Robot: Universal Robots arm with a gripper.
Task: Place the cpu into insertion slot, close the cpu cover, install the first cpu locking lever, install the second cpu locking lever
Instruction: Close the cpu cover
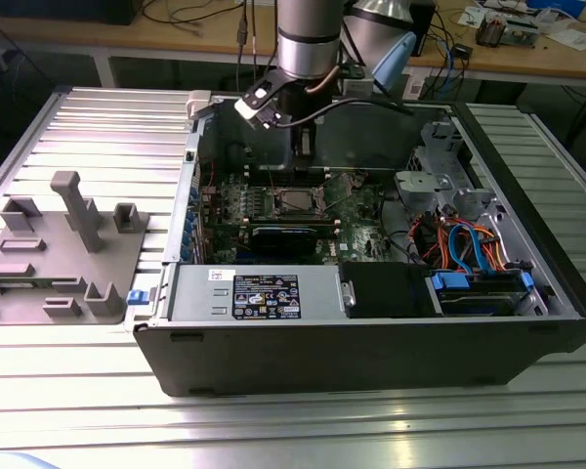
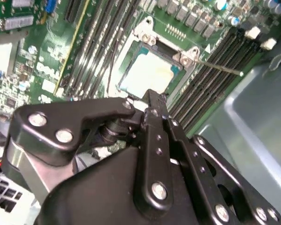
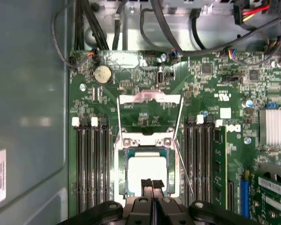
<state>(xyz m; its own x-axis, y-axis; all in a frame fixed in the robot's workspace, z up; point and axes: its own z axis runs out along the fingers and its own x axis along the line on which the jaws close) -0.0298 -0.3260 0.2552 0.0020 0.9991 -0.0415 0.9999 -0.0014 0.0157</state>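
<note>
- A grey fixture tray lies on the ribbed metal table at the exterior view's left, just beside the open computer case.
- Along the case's near wall sits a labelled silver power supply, with the green circuit board behind it.
- The arm comes down from the far side into the middle of the case, above the board.
- The gripper hangs low over the socket. In the first wrist view its two black fingertips are pressed together with nothing between them, over one edge of the chip.
- The cpu lies flat inside the insertion slot, its pale metal top fully bare; it shows in both wrist views.
- The cpu cover is tilted up off the socket, on the side away from the fingertips.
- A thin locking lever slants free beside the socket, not latched down.
- Long black memory slots run along both sides of the socket.
- Blue cables are bundled at the exterior view's right end of the case.
</note>
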